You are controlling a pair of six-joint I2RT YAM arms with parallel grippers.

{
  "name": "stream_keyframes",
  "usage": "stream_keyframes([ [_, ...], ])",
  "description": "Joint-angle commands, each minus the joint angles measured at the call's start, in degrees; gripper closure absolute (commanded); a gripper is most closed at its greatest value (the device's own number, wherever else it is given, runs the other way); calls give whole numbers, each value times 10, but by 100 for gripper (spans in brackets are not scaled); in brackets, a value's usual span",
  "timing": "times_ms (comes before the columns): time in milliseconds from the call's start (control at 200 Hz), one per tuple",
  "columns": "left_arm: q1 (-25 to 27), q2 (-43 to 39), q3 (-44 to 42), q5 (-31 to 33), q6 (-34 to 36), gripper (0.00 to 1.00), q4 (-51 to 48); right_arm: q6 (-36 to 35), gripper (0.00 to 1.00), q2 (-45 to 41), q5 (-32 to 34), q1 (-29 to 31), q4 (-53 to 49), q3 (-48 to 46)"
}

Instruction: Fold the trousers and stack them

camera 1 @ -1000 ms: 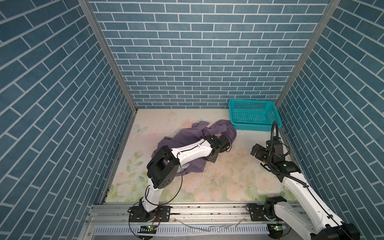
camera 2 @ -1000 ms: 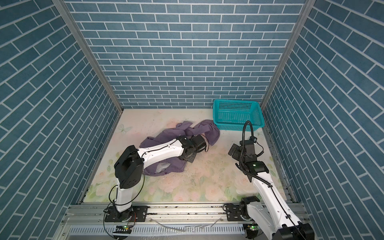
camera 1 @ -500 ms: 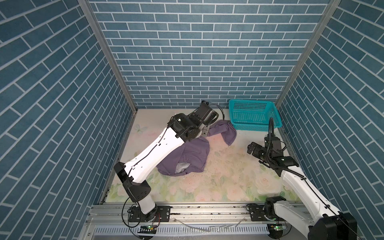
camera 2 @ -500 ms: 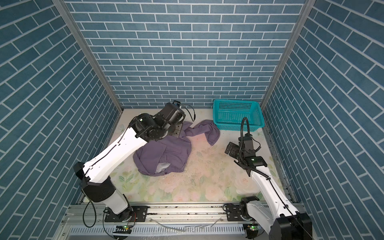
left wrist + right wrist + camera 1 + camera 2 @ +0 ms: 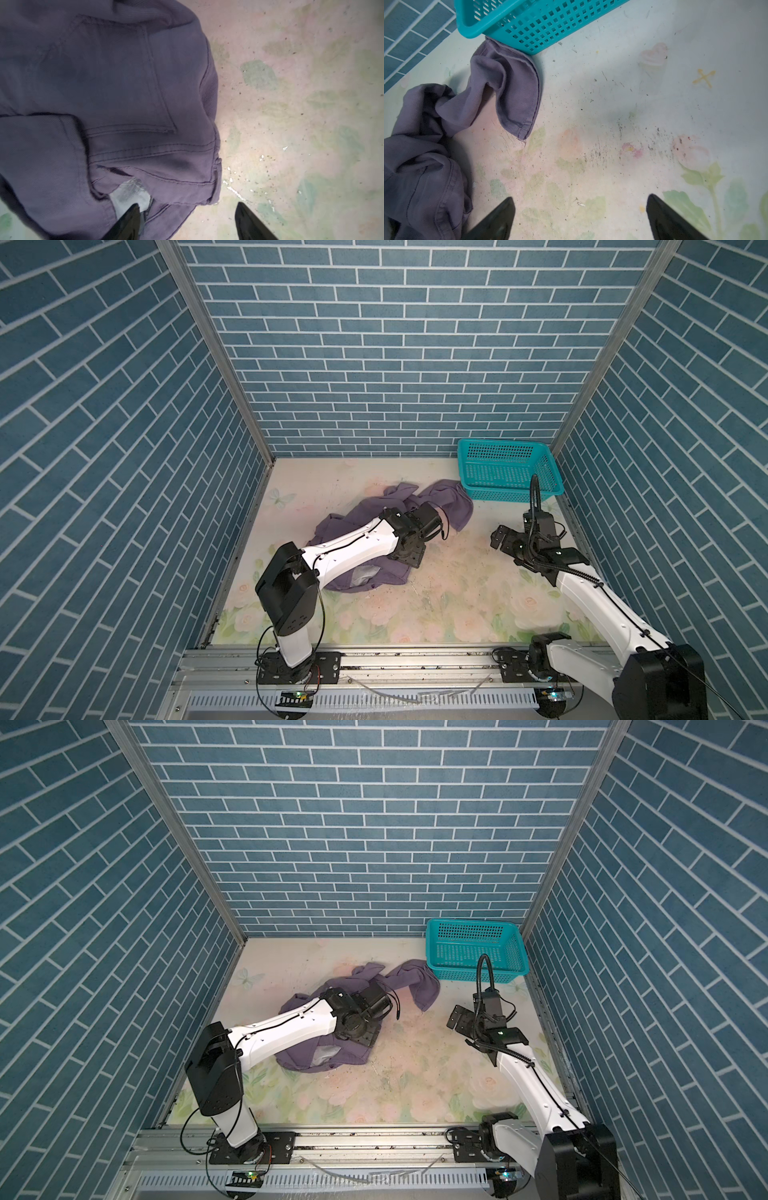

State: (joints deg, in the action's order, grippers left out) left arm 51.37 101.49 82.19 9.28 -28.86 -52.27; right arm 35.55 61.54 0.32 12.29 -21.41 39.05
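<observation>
Table mat (image 5: 436,605): smooth printed sheet, pale florals, scuffed and grit-speckled.
Trousers (image 5: 453,510): muted-purple twill, soft, crumpled in a heap left of centre. A stitched patch pocket and white lining show at the near edge. One hemmed leg trails far-right, its end touching the Basket's near-left corner.
Left gripper (image 5: 187,204): black fingers spread, nothing between them, low over the heap's near-right edge.
Right gripper (image 5: 581,197): spread wide, empty, over bare mat right of the heap.
Basket (image 5: 511,493): teal plastic mesh, rectangular, far-right corner.
Change: half a second earlier the left arm reached high toward the far wall; now it lies low.
</observation>
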Motion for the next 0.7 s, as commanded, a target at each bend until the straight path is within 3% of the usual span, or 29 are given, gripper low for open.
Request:
stream_keyframes([
  [0,2,36,-12,-23,-10,29,35,1,1,6,-3,-1,3,30],
  [260,2,85,-34,-39,-24,38,72,-1,2,10,-1,-1,2,38],
  [310,2,86,-34,-33,-23,49,72,-2,2,10,-3,-2,3,37],
  [395,2,83,-27,-24,-14,78,67,-8,2,12,-5,-1,1,37],
  [485,1,80,-1,-4,-4,100,34,-13,3,11,-6,-2,-4,37],
  [695,-6,7,133,79,30,100,-93,-27,7,20,-25,-3,-1,49],
])
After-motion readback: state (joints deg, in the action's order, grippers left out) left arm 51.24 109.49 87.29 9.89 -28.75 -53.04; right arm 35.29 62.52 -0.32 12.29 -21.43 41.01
